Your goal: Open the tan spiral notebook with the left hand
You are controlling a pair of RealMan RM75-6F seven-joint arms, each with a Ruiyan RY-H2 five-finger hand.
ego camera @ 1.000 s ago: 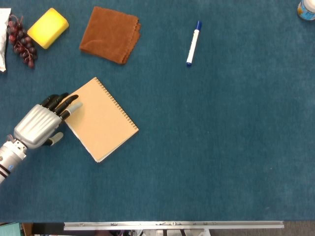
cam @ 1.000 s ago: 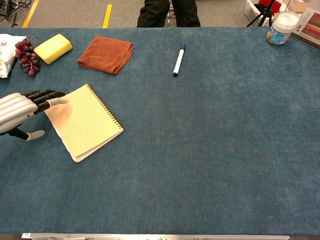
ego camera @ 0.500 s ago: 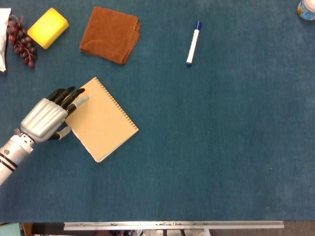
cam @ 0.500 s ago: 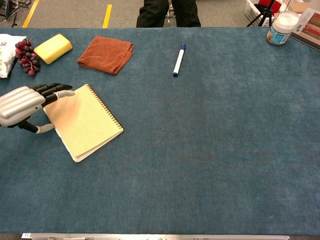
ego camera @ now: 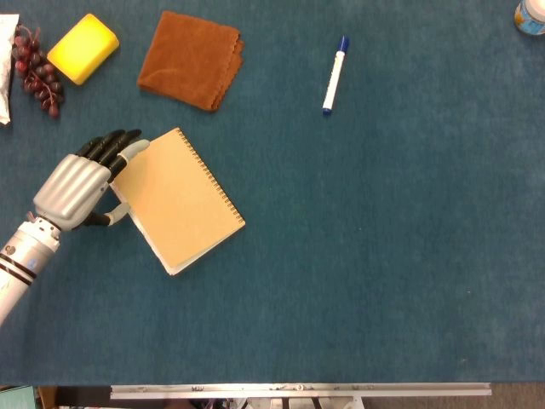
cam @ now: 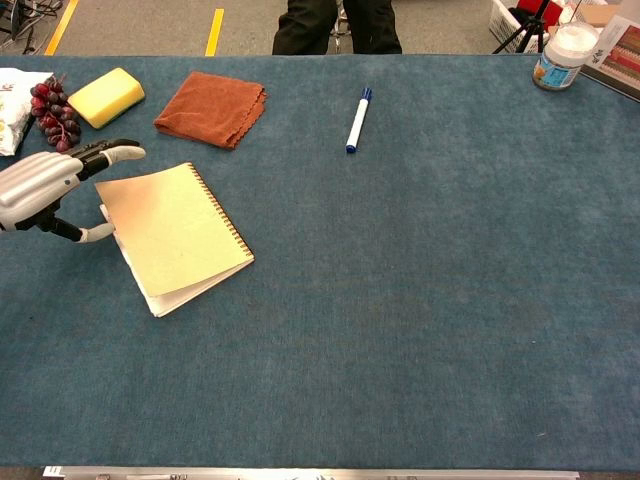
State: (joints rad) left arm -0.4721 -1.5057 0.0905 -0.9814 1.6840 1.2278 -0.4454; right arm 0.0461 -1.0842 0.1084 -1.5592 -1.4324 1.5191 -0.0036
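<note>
The tan spiral notebook (ego camera: 179, 200) lies at the left of the blue table, its wire spine (ego camera: 213, 175) along the right edge. My left hand (ego camera: 77, 187) is at its left edge. The thumb (cam: 100, 232) is tucked against the cover's edge and the fingers (cam: 120, 153) reach over its far corner. In the chest view the notebook (cam: 175, 235) shows its cover raised a little on the left, with a gap above the white pages (cam: 185, 292). The left hand (cam: 40, 180) is still open, its thumb lifting that cover edge. My right hand is in neither view.
A brown cloth (ego camera: 192, 60), a yellow sponge (ego camera: 83, 48) and dark grapes (ego camera: 34, 72) lie beyond the notebook. A blue-capped marker (ego camera: 335, 75) lies further right. A white jar (cam: 563, 55) stands at the far right corner. A person's legs (cam: 335, 25) are behind the table.
The left hand moved away from me along the notebook's left edge. The notebook turned slightly and its cover edge came up off the pages.
</note>
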